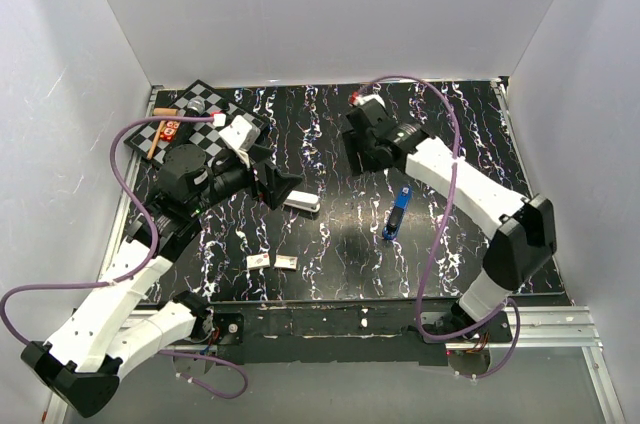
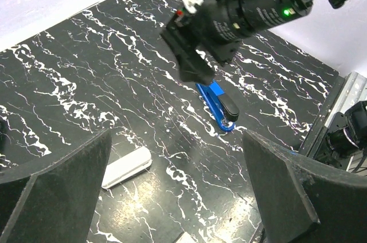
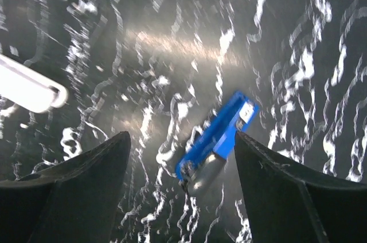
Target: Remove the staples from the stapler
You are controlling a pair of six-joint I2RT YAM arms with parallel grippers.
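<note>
Two separate staplers lie on the black marbled table. The white stapler (image 1: 302,202) lies left of centre, and the blue stapler with a dark part (image 1: 397,212) lies right of centre. My left gripper (image 1: 284,188) is open and empty, held high above the table, well away from the white stapler. My right gripper (image 1: 358,147) is open and empty, raised behind the blue stapler (image 3: 217,138), which shows between its fingers in the right wrist view. The blue stapler (image 2: 217,105) and the right gripper (image 2: 189,62) also show in the left wrist view.
Two small tan-white blocks (image 1: 258,261) (image 1: 286,262) lie near the table's front edge. A chequered board (image 1: 205,112) with small objects sits at the back left. White walls enclose the table (image 1: 330,274) on three sides. A metal rail (image 1: 560,324) runs along the front right.
</note>
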